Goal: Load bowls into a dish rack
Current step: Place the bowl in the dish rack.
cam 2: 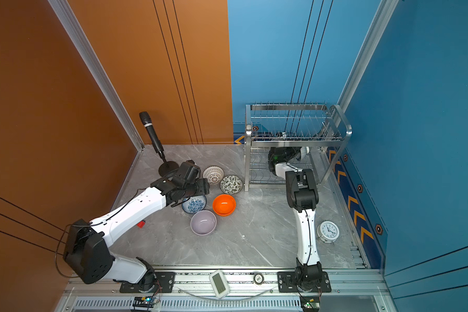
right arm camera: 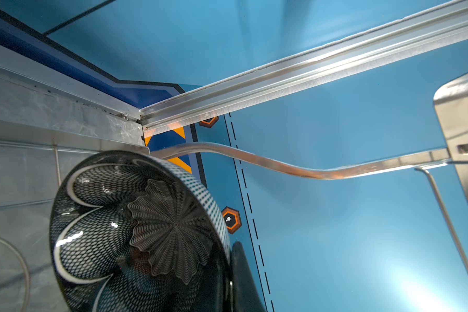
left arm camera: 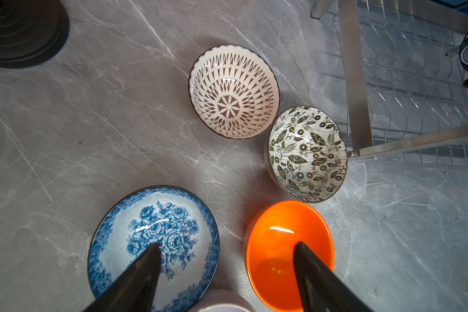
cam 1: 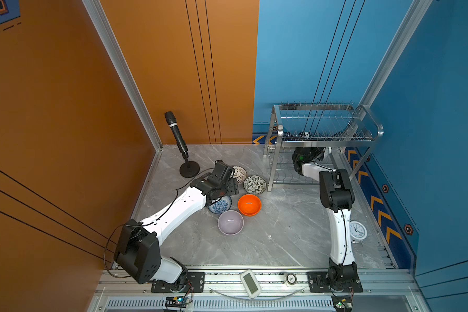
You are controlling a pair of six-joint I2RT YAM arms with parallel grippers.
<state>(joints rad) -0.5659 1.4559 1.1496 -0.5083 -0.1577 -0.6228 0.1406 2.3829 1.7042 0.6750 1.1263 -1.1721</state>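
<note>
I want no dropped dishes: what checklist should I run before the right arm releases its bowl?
1. Grip: the right gripper is shut on the dark petal bowl by its rim: ok.
2. Position: that bowl is held on edge under the upper tier of the dish rack: ok.
3. Seating in the lower wires: cannot tell, the contact is hidden.
4. Clearance: the left gripper is open, empty and away from the rack: ok.
5. Space by the rack's corner leg: not ok, the leaf-patterned bowl sits close beside it.

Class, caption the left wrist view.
Open left gripper above floral bowl and orange bowl; lattice bowl, leaf bowl near dish rack.
</note>
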